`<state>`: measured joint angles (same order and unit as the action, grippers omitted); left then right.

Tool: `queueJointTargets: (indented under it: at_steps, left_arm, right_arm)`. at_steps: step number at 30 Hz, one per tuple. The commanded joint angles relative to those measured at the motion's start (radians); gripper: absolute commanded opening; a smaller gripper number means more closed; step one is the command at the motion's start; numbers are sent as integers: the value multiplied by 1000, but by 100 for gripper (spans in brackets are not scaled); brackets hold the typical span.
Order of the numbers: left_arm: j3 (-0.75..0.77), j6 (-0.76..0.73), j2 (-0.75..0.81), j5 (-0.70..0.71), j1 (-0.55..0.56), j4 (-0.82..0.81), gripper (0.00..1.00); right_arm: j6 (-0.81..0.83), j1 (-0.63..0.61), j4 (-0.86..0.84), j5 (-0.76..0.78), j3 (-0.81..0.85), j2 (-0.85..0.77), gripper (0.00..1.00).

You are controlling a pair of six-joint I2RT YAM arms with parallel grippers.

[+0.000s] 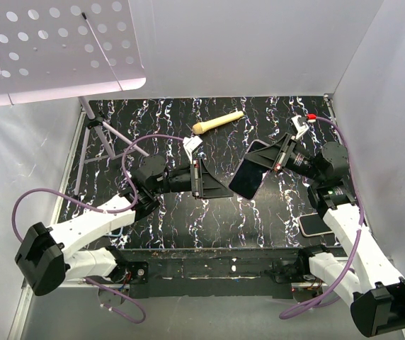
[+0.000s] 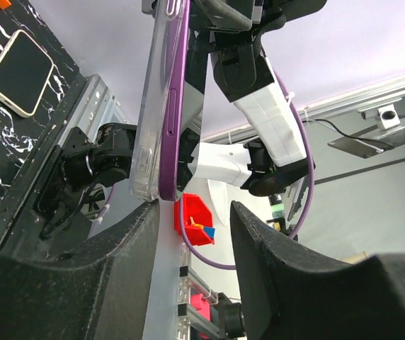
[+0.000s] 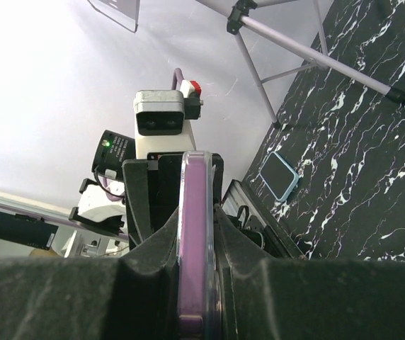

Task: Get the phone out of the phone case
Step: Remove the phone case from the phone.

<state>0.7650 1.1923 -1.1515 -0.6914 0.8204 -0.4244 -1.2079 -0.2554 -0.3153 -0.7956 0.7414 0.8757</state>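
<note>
A purple phone in a clear case (image 1: 248, 177) is held in the air over the middle of the table. My right gripper (image 1: 272, 161) is shut on its right end. In the right wrist view the phone (image 3: 195, 212) stands edge-on, pinched between the two black fingers (image 3: 142, 276). My left gripper (image 1: 215, 184) is open just left of the phone. In the left wrist view the cased phone (image 2: 163, 106) is edge-on, its lower end just above the tip of the left finger (image 2: 110, 276). Nothing is between the jaws of the left gripper (image 2: 192, 216).
A second phone in a beige case (image 1: 316, 225) lies at the right front, also in the left wrist view (image 2: 20, 71). A blue-cased phone (image 3: 280, 175) lies at the table's left front. A yellow microphone (image 1: 217, 122) lies at the back. A tripod (image 1: 107, 138) stands at back left.
</note>
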Motion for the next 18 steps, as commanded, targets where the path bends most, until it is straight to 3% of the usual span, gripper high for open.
queueJointTargets:
  at_steps: [1, 10, 18]
  left_arm:
    - [-3, 33, -13, 16, 8, -76, 43]
    - [2, 153, -80, 49, 11, -254, 42]
    - [-24, 188, -70, 265, 16, -208, 38]
  right_arm:
    - [-30, 2, -94, -4, 18, -23, 1]
    - [-36, 4, -126, -11, -33, -26, 1]
    - [-35, -10, -142, -8, -60, -30, 1]
